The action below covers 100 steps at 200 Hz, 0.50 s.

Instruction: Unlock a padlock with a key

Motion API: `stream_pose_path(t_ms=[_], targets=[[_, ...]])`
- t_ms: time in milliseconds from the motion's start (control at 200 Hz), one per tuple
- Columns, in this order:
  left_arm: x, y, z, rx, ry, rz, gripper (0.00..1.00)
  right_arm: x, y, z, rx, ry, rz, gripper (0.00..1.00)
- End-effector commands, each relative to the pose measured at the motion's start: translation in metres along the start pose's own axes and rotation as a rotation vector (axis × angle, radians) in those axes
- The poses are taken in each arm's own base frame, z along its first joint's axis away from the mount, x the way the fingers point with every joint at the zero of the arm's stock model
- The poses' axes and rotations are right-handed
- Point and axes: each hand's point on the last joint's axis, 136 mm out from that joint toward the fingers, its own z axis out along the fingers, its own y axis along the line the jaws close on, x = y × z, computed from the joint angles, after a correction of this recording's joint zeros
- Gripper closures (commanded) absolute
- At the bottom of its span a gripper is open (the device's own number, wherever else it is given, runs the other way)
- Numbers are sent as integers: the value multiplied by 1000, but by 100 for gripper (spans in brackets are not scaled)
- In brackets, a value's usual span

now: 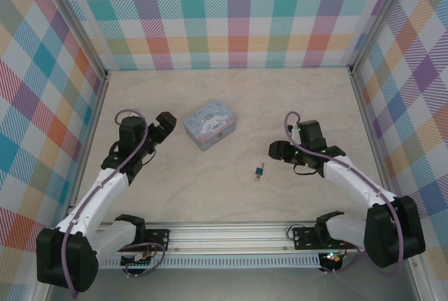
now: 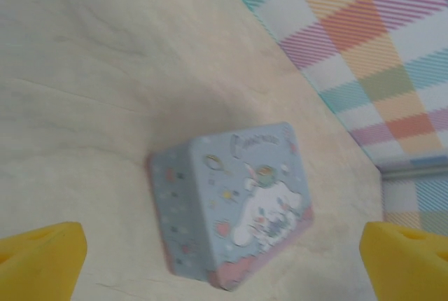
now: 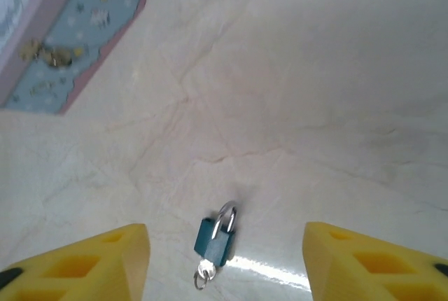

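The tiny blue padlock (image 3: 215, 238) lies flat on the table, its metal shackle pointing away from me. The small silver key (image 3: 205, 271) with its ring sticks out of the lock's underside. My right gripper (image 3: 225, 262) hovers above it, open, with a yellow pad well clear on each side and nothing held. From above, the padlock (image 1: 260, 171) lies just left of and nearer than the right gripper (image 1: 275, 150). My left gripper (image 1: 166, 124) stands wide open and empty beside the tin; its yellow fingertips (image 2: 42, 259) frame the tin.
A pale-blue cartoon-printed tin box (image 1: 210, 124) sits in the middle of the table, left of the padlock; its corner (image 3: 63, 42) enters the right wrist view. Plaid walls (image 1: 238, 14) close in the table on three sides.
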Motion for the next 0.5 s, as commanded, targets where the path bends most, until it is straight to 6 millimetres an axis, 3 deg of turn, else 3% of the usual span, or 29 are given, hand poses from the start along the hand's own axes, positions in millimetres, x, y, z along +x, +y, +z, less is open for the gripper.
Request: stream_pose_path(t_ms=[0,130,275,405,495], targets=[[-20,36,-9,-130,-91,23,0,-37,-11,-24,52,-137,-62,31],[-42,66,-17,-277,-215,157,0,-74,-37,-45,139,-321,-102,0],[-57,90,-20,-394,-330,332,0,-99,-76,-50,255,-468,-179,0],[-58,100,-13,-410,-383,462,0,-112,-107,-41,306,-557,-190,0],[-55,106,-7,-420,-381,521,0,-120,-117,-33,297,-634,-210,0]])
